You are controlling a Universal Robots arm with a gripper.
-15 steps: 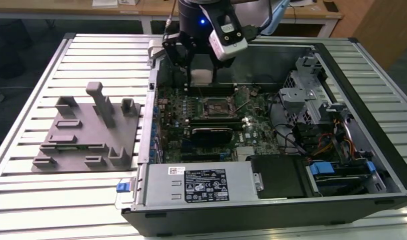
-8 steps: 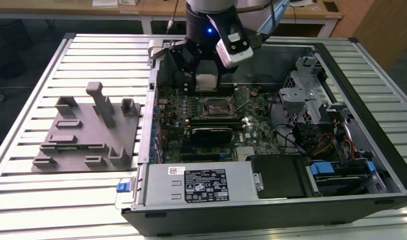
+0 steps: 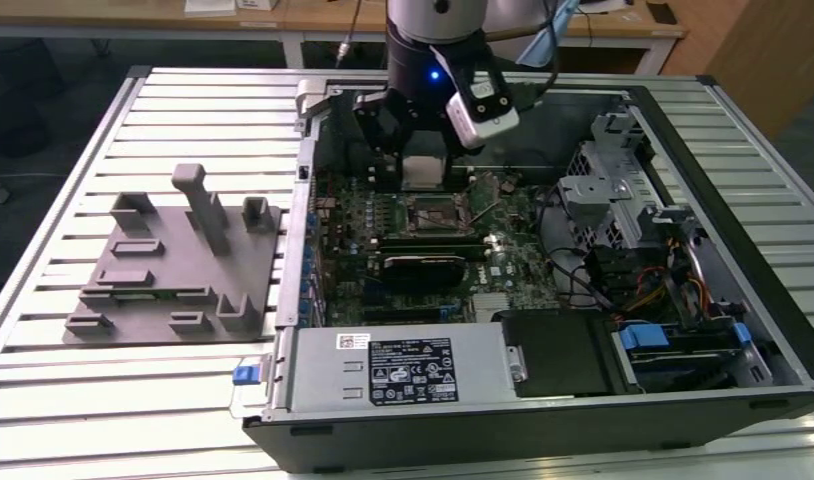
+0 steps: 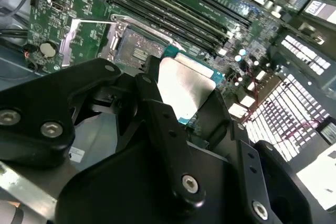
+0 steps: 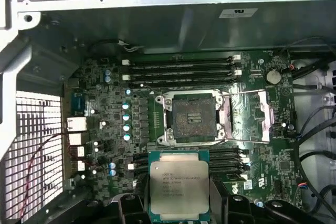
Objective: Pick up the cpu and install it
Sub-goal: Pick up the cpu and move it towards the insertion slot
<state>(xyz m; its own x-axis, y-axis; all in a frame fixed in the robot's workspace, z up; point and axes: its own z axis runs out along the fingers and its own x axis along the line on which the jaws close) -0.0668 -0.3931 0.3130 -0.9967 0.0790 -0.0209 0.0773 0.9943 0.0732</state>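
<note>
Near open socket [image 5: 191, 116], cpu [image 5: 178, 186] in jaws

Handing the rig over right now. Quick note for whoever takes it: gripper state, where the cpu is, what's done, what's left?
Gripper: shut on the cpu, gripping it by two opposite edges.
Cpu: held in the air inside the open computer case, above the motherboard, near the socket but not lined up over it in the first wrist view.
Socket: empty, with its retention frame swung open beside it.
Done: the cpu is picked up and brought into the case.
Left: the cpu is not seated and the frame is not closed.
</note>
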